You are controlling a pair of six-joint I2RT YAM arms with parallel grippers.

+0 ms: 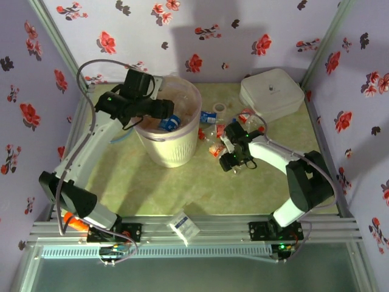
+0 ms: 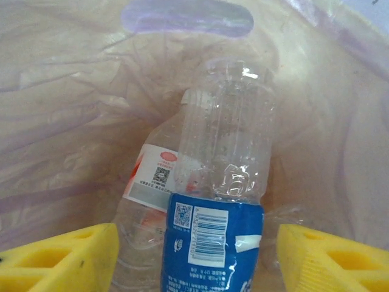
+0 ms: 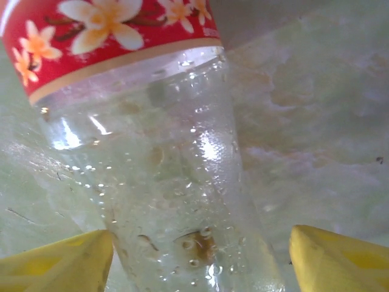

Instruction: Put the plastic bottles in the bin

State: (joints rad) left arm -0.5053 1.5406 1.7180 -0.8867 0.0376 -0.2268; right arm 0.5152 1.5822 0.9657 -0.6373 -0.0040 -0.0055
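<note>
1. While the left gripper (image 2: 197,234) hangs over the bin (image 1: 173,152), its yellow pads (image 2: 67,258) stand wide apart, with a gap on each side of the blue-labelled bottle (image 2: 213,243) between them. So it is open, and I judge it grips nothing.
2. Under that bottle lies a red-and-white-labelled bottle (image 2: 155,176), resting on the pinkish bag (image 2: 61,91) that lines the bin.
3. The right gripper (image 3: 202,234) is low over the green table (image 3: 316,109), also open. Its fingers straddle a flower-labelled bottle (image 3: 158,176) – one pad looks close to the wall, the other stands apart.
4. Several loose bottles (image 1: 209,117) lie on the table between the bin and the white box (image 1: 271,92).
5. These should handle as light, thin-walled things (droplets cling inside, so the skin may be slick). A squeeze will dent them, and a pinch on the tapered part could squirt one out.
6. Best hold, I think, is across the straight clear body just below the label, closing gently.
7. The flat packet (image 1: 184,226) at the near edge is no bottle – leave it
</note>
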